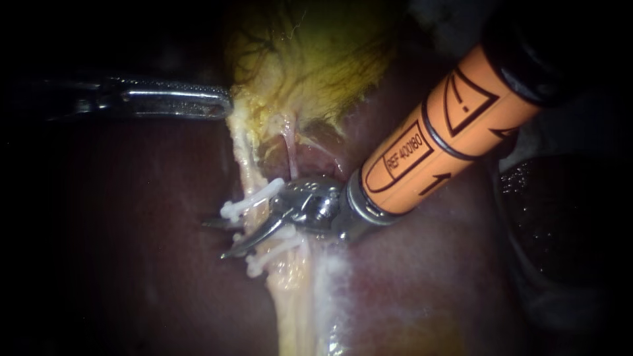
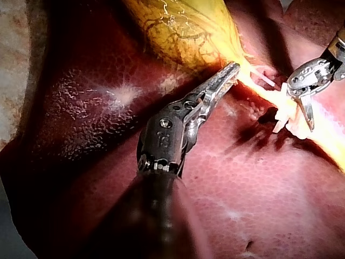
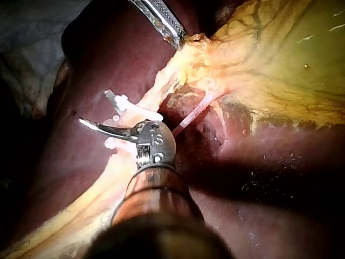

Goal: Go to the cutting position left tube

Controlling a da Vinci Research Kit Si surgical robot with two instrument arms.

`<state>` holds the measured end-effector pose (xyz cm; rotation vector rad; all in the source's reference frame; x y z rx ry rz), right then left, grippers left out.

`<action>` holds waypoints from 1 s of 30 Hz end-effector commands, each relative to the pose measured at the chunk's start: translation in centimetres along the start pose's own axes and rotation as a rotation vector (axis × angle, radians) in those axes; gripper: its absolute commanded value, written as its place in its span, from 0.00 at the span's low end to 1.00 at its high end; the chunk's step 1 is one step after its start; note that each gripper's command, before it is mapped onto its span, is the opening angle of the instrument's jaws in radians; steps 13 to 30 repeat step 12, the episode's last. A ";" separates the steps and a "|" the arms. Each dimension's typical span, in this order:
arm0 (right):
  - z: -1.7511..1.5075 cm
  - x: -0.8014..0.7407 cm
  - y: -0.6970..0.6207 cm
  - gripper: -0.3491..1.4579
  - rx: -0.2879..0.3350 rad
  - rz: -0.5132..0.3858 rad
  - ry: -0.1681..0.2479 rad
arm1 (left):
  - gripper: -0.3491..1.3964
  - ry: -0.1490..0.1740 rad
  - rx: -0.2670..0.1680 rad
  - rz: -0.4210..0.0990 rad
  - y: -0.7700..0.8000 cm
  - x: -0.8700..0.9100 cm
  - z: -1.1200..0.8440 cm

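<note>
Dark red liver [image 1: 132,277] all round. Left tube [image 1: 245,168], pale yellow and stringy, hangs off the gallbladder [image 1: 310,59]; my right instrument [image 1: 216,238] straddles it, jaws open, between white clips [image 1: 254,198]. Left instrument [image 1: 223,104] has its jaws pinched on the gallbladder edge.

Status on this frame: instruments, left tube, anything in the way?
Left instrument jaws shut on gallbladder edge. Right instrument jaws open across left tube, between white clips. Nothing blocking.
</note>
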<state>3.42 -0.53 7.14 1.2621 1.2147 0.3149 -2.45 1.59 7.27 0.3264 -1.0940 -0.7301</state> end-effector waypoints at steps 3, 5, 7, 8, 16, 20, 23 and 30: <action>0.00 0.01 -0.01 0.86 0.003 -0.001 -0.003 | 0.00 0.000 0.000 0.000 0.00 0.00 0.00; 0.00 0.01 0.00 0.86 0.003 -0.001 -0.003 | 0.00 0.000 0.000 0.000 0.00 0.00 0.00; 0.00 0.01 0.00 0.86 0.003 -0.001 -0.003 | 0.00 0.000 0.000 0.000 0.00 0.00 0.00; 0.00 0.01 0.00 0.86 0.003 -0.001 -0.003 | 0.00 0.000 0.000 0.000 0.00 0.00 0.00; 0.00 0.00 0.00 0.86 0.000 -0.001 -0.002 | 0.00 0.000 0.000 0.000 0.00 0.00 0.00; 0.00 0.00 0.00 0.86 0.000 -0.001 -0.002 | 0.00 0.000 0.000 0.000 0.00 0.00 0.00; 0.00 0.00 0.00 0.86 0.000 -0.001 -0.002 | 0.00 0.000 0.000 0.000 0.00 0.00 0.00; 0.00 0.00 0.00 0.86 0.000 -0.001 -0.002 | 0.00 0.000 0.000 0.000 0.00 0.00 0.00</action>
